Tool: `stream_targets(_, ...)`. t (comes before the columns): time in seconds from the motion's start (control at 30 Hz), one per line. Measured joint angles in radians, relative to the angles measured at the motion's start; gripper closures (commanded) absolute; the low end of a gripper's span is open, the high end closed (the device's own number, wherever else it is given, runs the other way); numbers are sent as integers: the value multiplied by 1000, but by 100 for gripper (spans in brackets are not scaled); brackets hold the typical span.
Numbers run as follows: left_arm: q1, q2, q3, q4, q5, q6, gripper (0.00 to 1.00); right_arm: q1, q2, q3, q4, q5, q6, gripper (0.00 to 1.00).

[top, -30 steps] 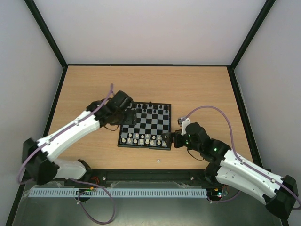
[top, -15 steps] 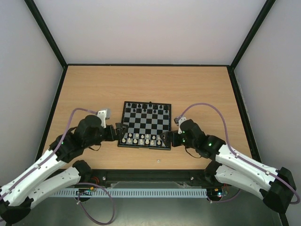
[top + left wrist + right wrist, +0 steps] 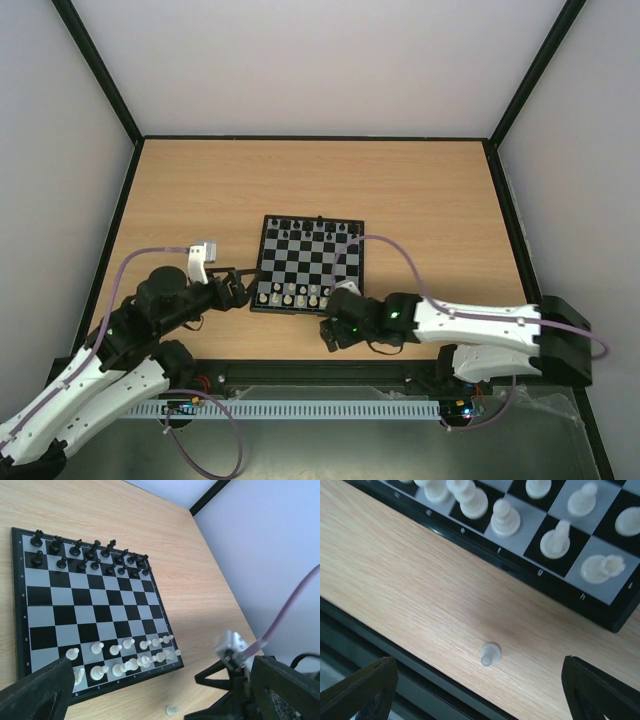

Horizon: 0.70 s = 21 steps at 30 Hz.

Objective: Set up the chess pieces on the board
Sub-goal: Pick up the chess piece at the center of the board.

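The board (image 3: 315,262) lies mid-table with black chess pieces (image 3: 315,230) on its two far rows and whitish ones (image 3: 298,293) on its two near rows. One whitish pawn (image 3: 490,655) lies alone on the wood in front of the board's near right corner, also in the left wrist view as the loose pawn (image 3: 171,710). My right gripper (image 3: 480,690) hovers over it, open, the pawn between and below the fingers, untouched. My left gripper (image 3: 243,285) is open and empty beside the board's near left corner.
The table's black front rail (image 3: 395,655) runs just below the loose pawn. The right arm's camera mount and cable (image 3: 235,652) show at the right of the left wrist view. Dark-edged walls enclose the table.
The left arm has pulled back from the board's far left rows to its near left corner and opened. The right gripper has swung left from the board's near right corner to above the loose pawn.
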Motion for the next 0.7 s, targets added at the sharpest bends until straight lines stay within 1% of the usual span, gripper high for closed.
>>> stream_targets(0.07, 0, -19, 0, 1, 4, 3, 1, 66, 89, 54, -53, 60, 40, 21)
stream_targets(0.13, 0, -40, 0, 1, 4, 7, 1, 112, 182, 112, -97, 114, 78, 27)
stream_targets(0.27, 0, -82, 0, 1, 8, 12, 1, 142, 312, 177, -146, 180, 133, 50)
stream_targets(0.3, 0, -88, 0, 1, 9, 13, 1, 142, 332, 183, -155, 192, 145, 52)
stream_targets(0.5, 0, -89, 0, 2, 15, 13, 1, 143, 367, 195, -190, 209, 173, 54)
stream_targets(0.63, 0, -90, 0, 5, 22, 13, 1, 141, 351, 185, -174, 157, 166, 56)
stream_targets(0.7, 0, -94, 0, 6, 23, 14, 1, 138, 338, 179, -167, 134, 162, 59)
